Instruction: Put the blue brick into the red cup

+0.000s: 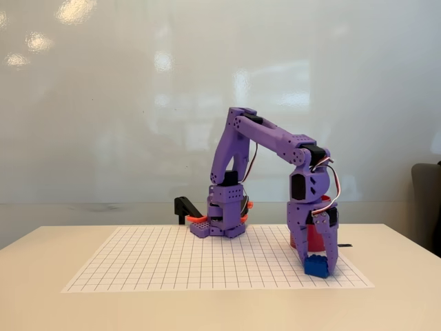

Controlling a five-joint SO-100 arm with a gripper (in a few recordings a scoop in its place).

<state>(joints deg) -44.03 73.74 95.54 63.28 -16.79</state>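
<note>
Reaching down from a bent elbow, the purple plastic arm (275, 148) pointed its gripper (318, 265) at six o'clock, fingers clamped on the small blue studded plastic brick (316, 266). That brick lay level on the white gridded sheet (172, 262), long axis three-to-nine. Behind the gripper, at twelve o'clock, the dark red cylindrical cup (315, 238) stood mostly hidden.
</note>
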